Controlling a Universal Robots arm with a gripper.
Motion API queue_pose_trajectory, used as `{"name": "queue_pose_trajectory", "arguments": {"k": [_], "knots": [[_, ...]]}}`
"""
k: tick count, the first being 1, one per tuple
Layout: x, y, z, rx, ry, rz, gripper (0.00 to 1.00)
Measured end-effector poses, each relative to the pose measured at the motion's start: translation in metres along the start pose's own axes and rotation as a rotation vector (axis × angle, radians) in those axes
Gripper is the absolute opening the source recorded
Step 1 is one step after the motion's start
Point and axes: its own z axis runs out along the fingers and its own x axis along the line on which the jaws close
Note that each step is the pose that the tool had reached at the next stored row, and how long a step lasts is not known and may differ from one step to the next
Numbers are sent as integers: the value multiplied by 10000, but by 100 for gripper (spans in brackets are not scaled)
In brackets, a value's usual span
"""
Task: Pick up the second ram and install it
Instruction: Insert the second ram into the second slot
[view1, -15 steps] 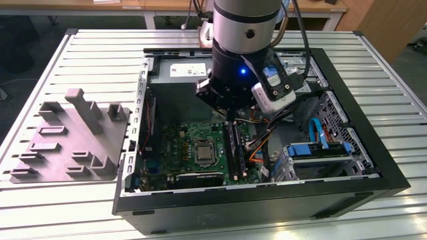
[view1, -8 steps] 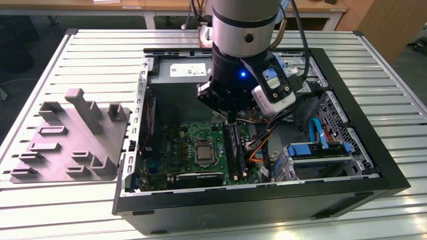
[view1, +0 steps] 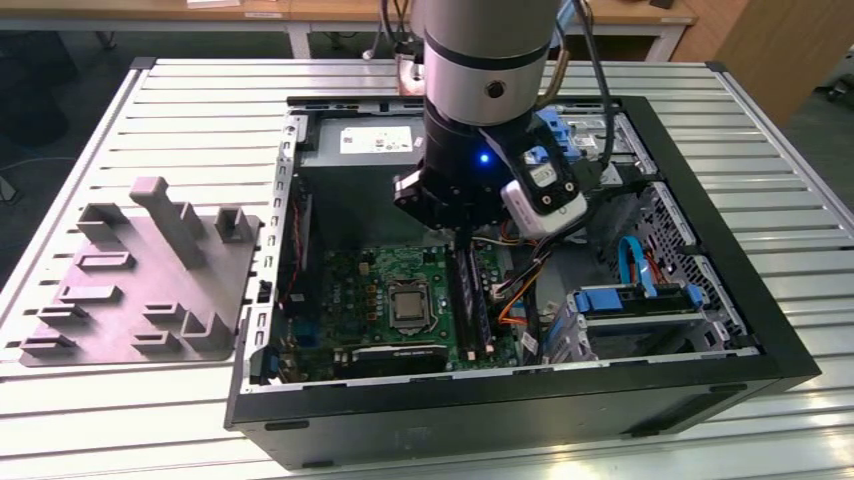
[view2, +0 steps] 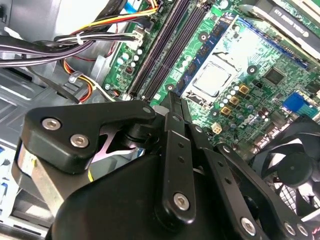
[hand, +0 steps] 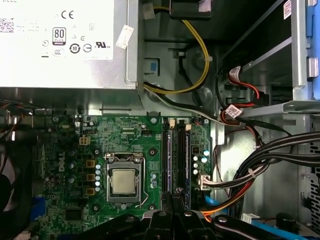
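1 arm reaches down into the open PC case (view1: 534, 410) sitting on the slatted table (view1: 200, 100). Its claw (view2: 172, 102) looks squeezed right together in the second wrist view, tips meeting in a thin line, and whether anything's pinched in there can't be made out. The second ram (view1: 467, 300) shows in the exterior view as a long dark stick on edge along the memory slots (hand: 167, 160), just beside the silver processor socket (hand: 123, 181) and right under the claw. The grey tray (view1: 147, 290) with posts sits on the table at the exterior view's left of the case.
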Motion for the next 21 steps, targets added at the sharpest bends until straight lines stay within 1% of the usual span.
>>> {"name": "queue_pose_trajectory", "arguments": {"k": [11, 21], "knots": [[4, -4, 98, 13, -4, 91, 11], [10, -10, 211, 15, -5, 105, 11]]}}
